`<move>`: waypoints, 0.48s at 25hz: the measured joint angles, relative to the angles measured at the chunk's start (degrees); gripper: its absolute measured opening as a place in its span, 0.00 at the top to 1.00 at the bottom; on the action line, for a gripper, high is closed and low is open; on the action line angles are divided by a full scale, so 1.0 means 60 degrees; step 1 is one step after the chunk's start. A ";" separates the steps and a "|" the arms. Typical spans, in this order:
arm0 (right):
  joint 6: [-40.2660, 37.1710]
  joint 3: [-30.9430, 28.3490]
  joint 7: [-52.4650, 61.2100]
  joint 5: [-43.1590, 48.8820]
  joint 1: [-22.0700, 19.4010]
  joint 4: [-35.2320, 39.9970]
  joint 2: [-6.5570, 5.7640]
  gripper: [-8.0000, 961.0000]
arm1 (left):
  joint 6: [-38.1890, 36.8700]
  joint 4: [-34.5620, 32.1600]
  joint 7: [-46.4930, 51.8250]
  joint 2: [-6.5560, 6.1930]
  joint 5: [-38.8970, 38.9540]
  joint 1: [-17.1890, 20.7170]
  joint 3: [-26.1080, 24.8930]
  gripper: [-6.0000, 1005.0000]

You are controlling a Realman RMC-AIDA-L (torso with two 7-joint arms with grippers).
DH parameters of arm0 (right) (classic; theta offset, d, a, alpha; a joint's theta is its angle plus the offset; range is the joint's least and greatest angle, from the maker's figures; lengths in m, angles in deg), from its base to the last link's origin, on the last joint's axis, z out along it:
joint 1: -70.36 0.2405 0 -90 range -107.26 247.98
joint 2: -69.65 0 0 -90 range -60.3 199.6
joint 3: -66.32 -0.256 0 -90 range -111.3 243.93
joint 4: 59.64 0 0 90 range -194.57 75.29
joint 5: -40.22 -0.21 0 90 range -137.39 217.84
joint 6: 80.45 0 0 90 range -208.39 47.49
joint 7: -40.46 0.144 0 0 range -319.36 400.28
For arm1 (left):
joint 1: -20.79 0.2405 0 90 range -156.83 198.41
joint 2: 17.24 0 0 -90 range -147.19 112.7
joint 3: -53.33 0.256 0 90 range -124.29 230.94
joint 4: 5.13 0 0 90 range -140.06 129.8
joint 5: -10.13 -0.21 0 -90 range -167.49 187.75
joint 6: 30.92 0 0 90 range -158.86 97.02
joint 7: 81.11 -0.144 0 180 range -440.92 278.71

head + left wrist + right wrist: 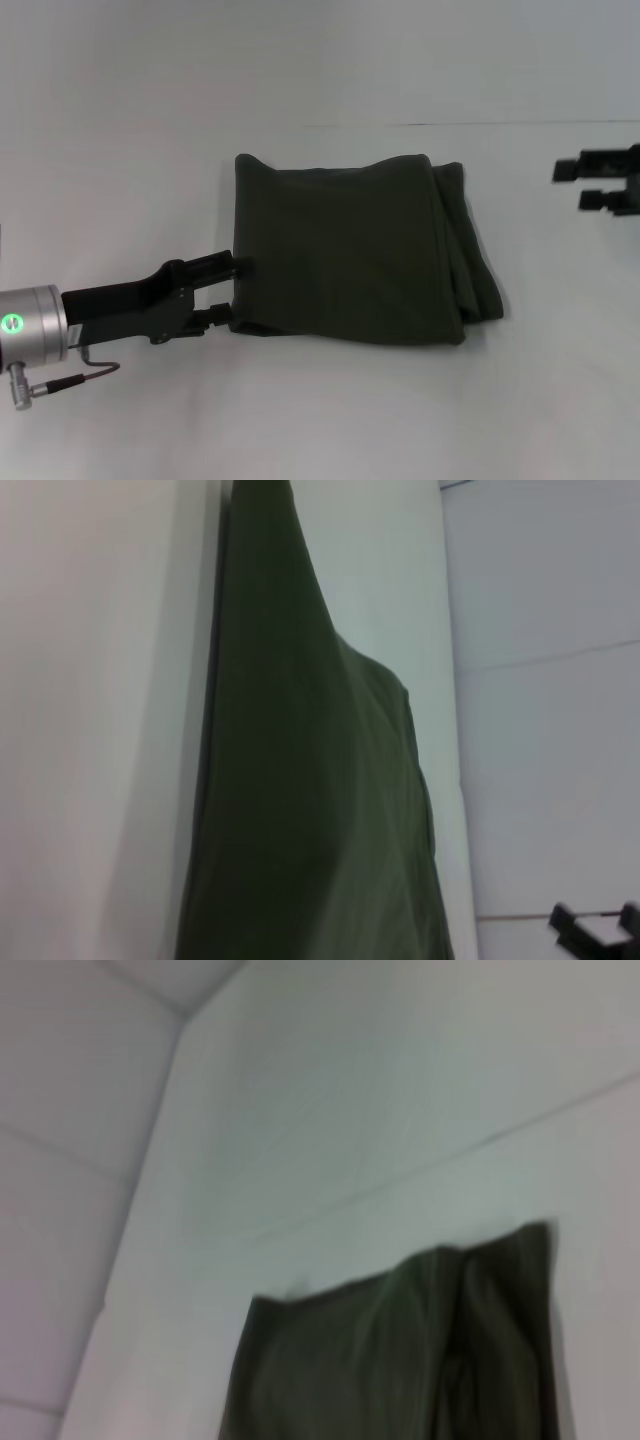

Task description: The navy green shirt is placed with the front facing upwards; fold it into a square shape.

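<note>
Now navy green shirt folded square on white table, left pincer apart at its edge, right pincer moving apart.

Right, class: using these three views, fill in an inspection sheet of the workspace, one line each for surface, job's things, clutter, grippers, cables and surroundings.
Surface: white table, a thin seam line across its far part.
Job's things: navy green shirt lies folded into a rough square; layered edges stacked along its right side; no lettering visible.
Clutter: nothing seen.
Grippers: left gripper at the shirt's left edge, fingers open around that edge; right gripper off to the right, apart from the shirt, open.
Cables: a thin cable loops under the left wrist.
Surroundings: plain white wall panels.
</note>
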 joint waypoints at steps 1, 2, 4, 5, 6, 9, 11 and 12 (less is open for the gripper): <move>-0.0019 0.0273 0.0033 0.0014 0.0055 -0.0011 0.0023 0.16 | -0.0033 -0.0020 -0.0005 -0.0015 0.0008 0.0024 -0.0057 0.07; -0.0020 0.0639 0.0099 0.0057 0.0136 -0.0050 0.0074 0.16 | -0.0060 -0.0047 -0.0010 -0.0035 0.0010 0.0053 -0.0140 0.07; 0.0167 0.1165 0.0229 0.0346 0.0368 -0.0200 0.0229 0.16 | -0.0095 -0.0063 -0.0019 -0.0065 0.0013 0.0089 -0.0273 0.07; 0.0315 0.1278 0.0270 0.0530 0.0502 -0.0313 0.0329 0.16 | -0.0101 -0.0070 -0.0023 -0.0075 0.0013 0.0099 -0.0320 0.07; 0.0518 0.1355 0.0289 0.0739 0.0660 -0.0462 0.0452 0.16 | -0.0098 -0.0075 -0.0027 -0.0082 0.0013 0.0108 -0.0363 0.07; 0.1050 0.1422 0.0291 0.1231 0.1039 -0.0795 0.0792 0.16 | -0.0099 -0.0135 -0.0034 -0.0087 0.0019 0.0110 -0.0391 0.07; 0.1416 0.1432 0.0304 0.1478 0.1173 -0.0868 0.0996 0.16 | -0.0103 -0.0172 -0.0035 -0.0087 0.0031 0.0112 -0.0393 0.07; 0.1588 0.1437 0.0319 0.1556 0.1205 -0.0871 0.1088 0.16 | -0.0102 -0.0174 -0.0036 -0.0087 0.0038 0.0113 -0.0393 0.07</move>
